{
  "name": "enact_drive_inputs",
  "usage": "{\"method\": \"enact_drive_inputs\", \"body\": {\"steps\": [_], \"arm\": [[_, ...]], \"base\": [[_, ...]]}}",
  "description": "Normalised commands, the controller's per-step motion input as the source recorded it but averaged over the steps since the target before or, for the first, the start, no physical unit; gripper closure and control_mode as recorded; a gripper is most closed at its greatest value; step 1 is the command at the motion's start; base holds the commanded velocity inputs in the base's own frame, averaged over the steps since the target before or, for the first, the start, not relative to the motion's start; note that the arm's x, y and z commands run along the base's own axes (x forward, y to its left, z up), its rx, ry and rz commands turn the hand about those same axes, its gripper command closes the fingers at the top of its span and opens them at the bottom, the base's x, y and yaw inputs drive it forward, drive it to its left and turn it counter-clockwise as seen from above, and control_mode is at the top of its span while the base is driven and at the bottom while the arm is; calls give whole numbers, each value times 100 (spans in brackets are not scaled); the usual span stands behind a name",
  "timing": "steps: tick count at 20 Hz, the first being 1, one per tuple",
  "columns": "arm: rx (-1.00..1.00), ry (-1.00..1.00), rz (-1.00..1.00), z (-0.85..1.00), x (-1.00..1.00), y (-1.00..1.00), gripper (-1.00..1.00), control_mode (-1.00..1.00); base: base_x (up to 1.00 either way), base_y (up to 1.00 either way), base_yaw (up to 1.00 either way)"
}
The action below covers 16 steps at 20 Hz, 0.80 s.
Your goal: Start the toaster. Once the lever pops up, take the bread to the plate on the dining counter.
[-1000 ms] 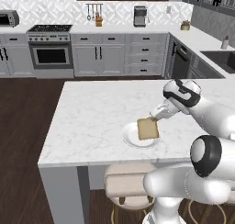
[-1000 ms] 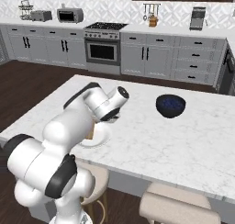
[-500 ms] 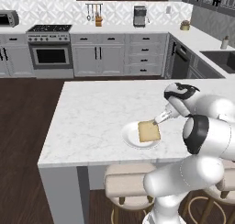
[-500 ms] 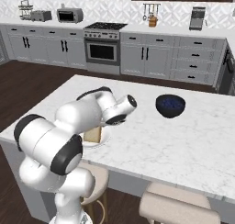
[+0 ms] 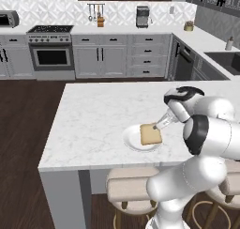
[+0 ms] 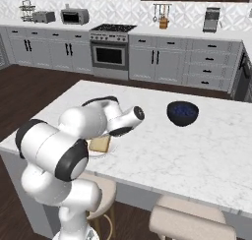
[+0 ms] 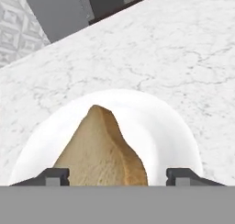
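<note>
The bread [image 5: 150, 134], a tan slice with a darker crust, lies on the round white plate [image 5: 131, 141] near the front edge of the dining counter [image 5: 93, 115]. My gripper [image 5: 162, 124] hangs just to the right of the slice, pointing down at it. In the hand view the gripper [image 7: 118, 177] is open. Its fingertips [image 7: 55, 176] stand wide on either side of the bread [image 7: 103, 149], with a gap on the right, over the plate [image 7: 165, 126]. From the right base view my arm hides most of the plate, and the bread [image 6: 100, 144] peeks out. The toaster [image 6: 44, 16] stands on the far wall counter.
A dark blue bowl [image 6: 182, 112] sits on the marble top to the right of the arm. Padded stools [image 5: 131, 188] stand under the counter's front edge. The stove [image 5: 51, 54] and grey cabinets line the far wall across a dark wood floor.
The gripper's fingers have spread apart and let go of the bread, which now rests tilted on the plate. The arm's elbow has swung round while the hand stayed by the plate.
</note>
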Motion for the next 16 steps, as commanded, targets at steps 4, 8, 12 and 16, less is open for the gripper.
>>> {"method": "enact_drive_inputs", "body": {"steps": [4, 8, 12, 16], "arm": [[-27, -13, -16, 3, 6, 0, -100, -100], [-30, -14, -17, 36, 11, 0, -100, -100], [-23, -14, -14, 90, -3, 0, -100, -100], [-1, 1, -12, 100, -78, 4, -100, -100]], "base": [[0, 0, 0], [0, 0, 0], [0, 0, 0], [0, 0, 0]]}}
